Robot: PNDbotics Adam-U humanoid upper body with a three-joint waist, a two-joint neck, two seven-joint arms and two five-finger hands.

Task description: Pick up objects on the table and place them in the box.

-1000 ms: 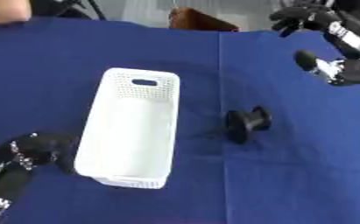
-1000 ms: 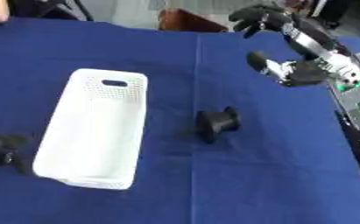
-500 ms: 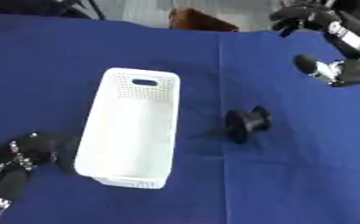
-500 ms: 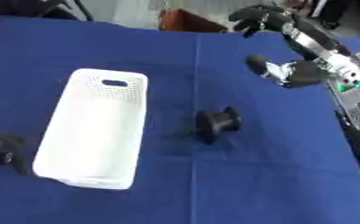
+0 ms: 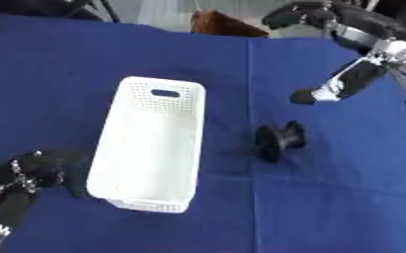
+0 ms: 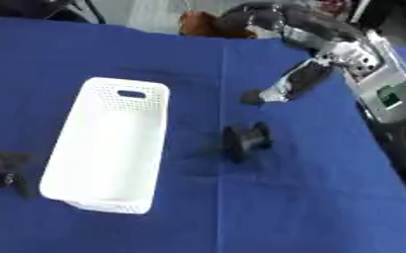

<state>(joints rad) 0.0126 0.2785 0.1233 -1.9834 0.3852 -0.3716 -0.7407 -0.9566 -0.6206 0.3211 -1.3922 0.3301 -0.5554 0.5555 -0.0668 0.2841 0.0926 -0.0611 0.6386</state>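
A black spool-shaped object (image 5: 278,141) lies on the blue tablecloth (image 5: 327,197), just right of a white perforated box (image 5: 151,143). The box stands lengthwise with nothing showing inside it. My right hand (image 6: 303,64) hangs above and behind the black object, apart from it, with fingers spread and the thumb reaching down-left; it holds nothing. My left hand (image 5: 35,169) hovers at the lower left, beside the box's near-left corner, fingers curled, with nothing in it.
A brown object (image 5: 223,25) sits at the far edge of the table. The cloth has a crease running front to back near the black object.
My right hand has moved left and down toward the black object. The black object, the box and my left hand have stayed where they were.
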